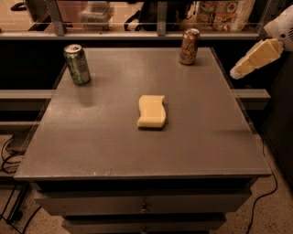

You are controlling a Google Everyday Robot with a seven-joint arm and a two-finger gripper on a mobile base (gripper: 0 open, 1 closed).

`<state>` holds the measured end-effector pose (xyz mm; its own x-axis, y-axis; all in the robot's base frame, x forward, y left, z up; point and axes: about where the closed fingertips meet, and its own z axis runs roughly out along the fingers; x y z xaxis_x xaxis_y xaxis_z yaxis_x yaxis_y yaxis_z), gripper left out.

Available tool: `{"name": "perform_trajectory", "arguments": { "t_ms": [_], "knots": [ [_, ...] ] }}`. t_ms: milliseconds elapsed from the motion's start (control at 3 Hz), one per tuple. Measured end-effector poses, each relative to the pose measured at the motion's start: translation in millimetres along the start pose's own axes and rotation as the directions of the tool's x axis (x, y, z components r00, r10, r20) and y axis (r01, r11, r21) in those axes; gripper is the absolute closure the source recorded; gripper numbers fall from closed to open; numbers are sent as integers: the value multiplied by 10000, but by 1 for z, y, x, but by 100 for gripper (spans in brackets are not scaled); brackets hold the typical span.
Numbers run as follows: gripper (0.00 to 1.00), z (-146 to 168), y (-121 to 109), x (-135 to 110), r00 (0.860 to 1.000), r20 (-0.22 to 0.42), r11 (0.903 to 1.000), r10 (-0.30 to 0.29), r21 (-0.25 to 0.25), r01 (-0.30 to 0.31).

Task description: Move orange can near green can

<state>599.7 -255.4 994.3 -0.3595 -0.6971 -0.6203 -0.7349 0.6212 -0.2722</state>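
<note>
The orange can stands upright at the far right of the grey table top. The green can stands upright at the far left, well apart from it. My gripper is a cream-coloured piece that hangs in the air beyond the table's right edge. It is to the right of the orange can, at about its height, and touches nothing.
A pale yellow sponge lies flat near the middle of the table. A railing and shelves with packaged goods run behind the table. Drawers sit under the front edge. Cables lie on the floor at both sides.
</note>
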Motion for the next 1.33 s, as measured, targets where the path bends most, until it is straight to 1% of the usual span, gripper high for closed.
{"name": "perform_trajectory", "arguments": {
  "t_ms": [333, 667, 1000, 1333],
  "knots": [
    [0, 23, 1, -16, 9969, 670, 9991, 412, -117, -405],
    [0, 64, -4, -46, 9805, 1565, 9929, 1187, -137, -1180],
    [0, 106, -19, -75, 9564, 2227, 9814, 1892, -95, -1919],
    [0, 150, -39, -100, 9397, 2423, 9664, 2413, 282, -2554]
  ]
}}
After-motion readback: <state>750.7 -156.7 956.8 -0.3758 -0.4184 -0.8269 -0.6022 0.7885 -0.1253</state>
